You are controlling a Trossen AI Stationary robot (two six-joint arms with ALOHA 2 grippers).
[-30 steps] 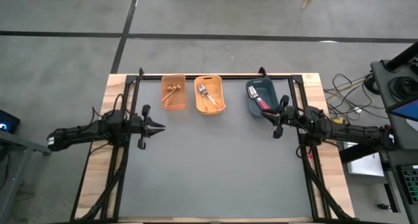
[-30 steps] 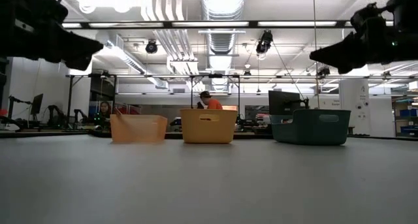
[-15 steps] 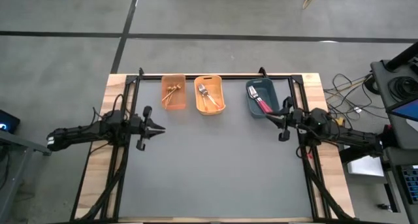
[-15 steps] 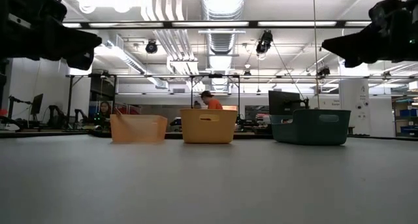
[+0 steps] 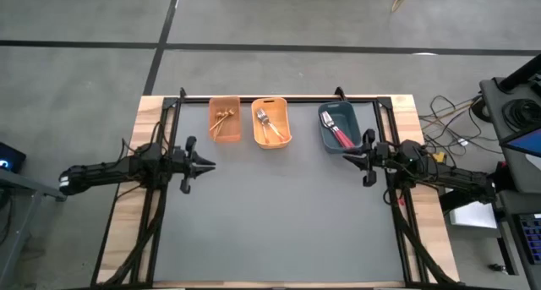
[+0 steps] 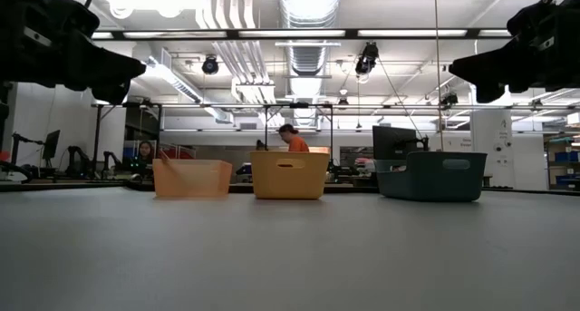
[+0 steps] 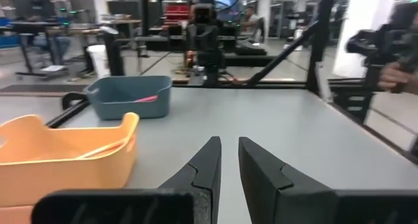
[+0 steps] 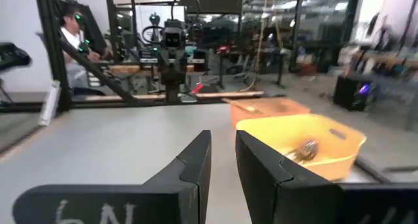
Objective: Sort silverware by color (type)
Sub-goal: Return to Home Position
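At the left edge of the grey table, my left arm lies stretched out almost level, reaching inward from the side. My left fingers point across the bare middle, drawn close with only a thin slot between them and nothing held. They hang raised above the table, well apart from the bins along the far edge. First in that row is the translucent pale-orange plastic bin, which holds the slim all-gold forks. Just beside it stands the solid yellow-orange plastic bin with the silver-tined, orange-handled forks. Farther along is the dark teal plastic bin with the silver-tined, red-pink-handled forks. I see no fork loose on the table, so I judge the sorting done and the step in hand to be going home to rest. To do that well I should draw each arm back along its own side and hold height until it is clear of the bin rims, with no sweep across the row. The right side calls for more care. My right arm reaches in level from the right edge, and my right fingers sit raised near the teal bin's near corner, likewise narrowed to a thin slot and empty. A careless swing there could nudge that bin and spill its forks.
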